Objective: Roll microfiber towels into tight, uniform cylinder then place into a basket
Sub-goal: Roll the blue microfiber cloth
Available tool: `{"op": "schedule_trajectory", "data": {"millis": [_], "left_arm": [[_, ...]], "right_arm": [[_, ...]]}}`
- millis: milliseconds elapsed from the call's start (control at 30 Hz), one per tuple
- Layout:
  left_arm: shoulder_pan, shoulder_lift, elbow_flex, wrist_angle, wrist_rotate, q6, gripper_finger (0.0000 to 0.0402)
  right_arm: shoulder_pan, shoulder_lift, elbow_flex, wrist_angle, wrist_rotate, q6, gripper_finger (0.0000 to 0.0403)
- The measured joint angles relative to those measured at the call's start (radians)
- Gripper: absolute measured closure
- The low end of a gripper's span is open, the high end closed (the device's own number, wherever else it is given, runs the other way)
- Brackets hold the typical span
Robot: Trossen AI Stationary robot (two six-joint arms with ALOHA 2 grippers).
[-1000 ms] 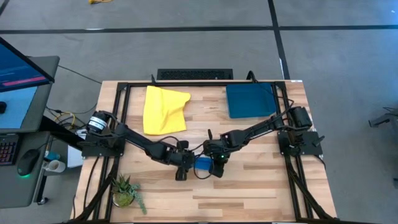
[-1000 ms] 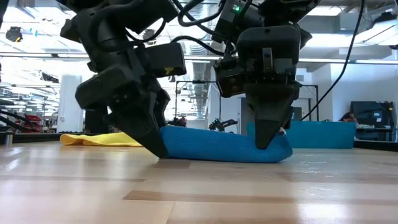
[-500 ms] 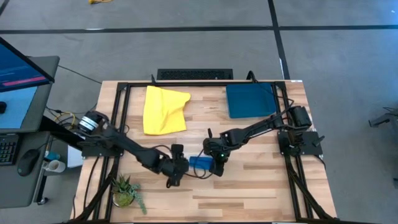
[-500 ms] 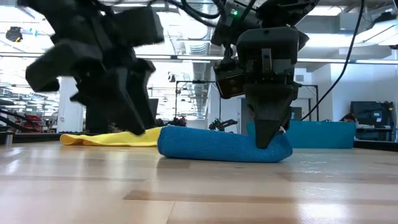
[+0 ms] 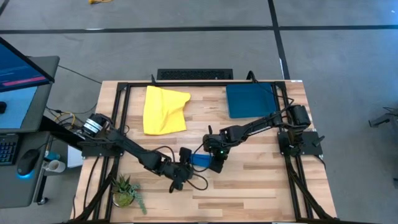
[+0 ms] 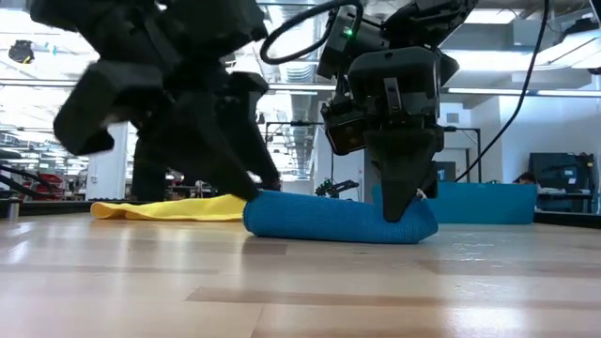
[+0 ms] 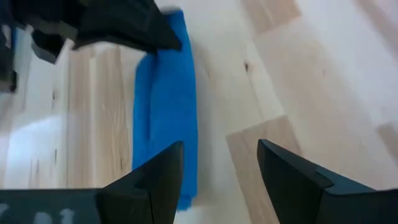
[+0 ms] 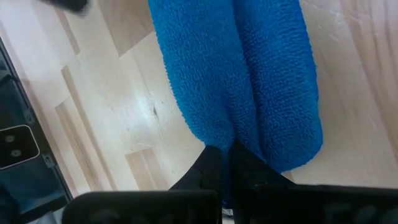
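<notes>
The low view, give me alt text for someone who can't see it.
A rolled blue towel lies on the wooden table, the right tool shut on its end. The left tool is at the roll's other end, with a yellow towel and teal basket behind.

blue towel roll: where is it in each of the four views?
High view: blue towel at table centre, between both grippers.
Low view: blue towel lies across the middle, on the tabletop.
Left wrist view: blue towel ahead of the open fingers.
Right wrist view: blue towel fills the centre, pinched.
Shared landmark: right gripper shut on one end.
</notes>
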Motion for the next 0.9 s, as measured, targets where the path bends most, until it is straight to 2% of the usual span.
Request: {"op": "schedule_trajectory", "data": {"millis": [267,433,800,900], "left_arm": [[0.056,0.02,0.0,0.025,0.007,0.014,0.0203],[0.093,0.02,0.0,-0.001,0.097,-0.067,0.0203],[0.1,0.019,0.0,0.021,0.046,-0.054,0.0207],[0.136,0.019,0.0,-0.014,0.106,-0.088,0.0225]], "right_arm": [[0.001,0.0,0.0,-0.006,-0.008,-0.004,0.0379],[0.001,0.0,0.001,-0.007,-0.01,-0.001,0.0382],[0.002,0.0,0.002,-0.013,-0.011,0.0,0.0381],[0.002,0.0,0.002,-0.014,-0.018,0.0,0.0378]]}}
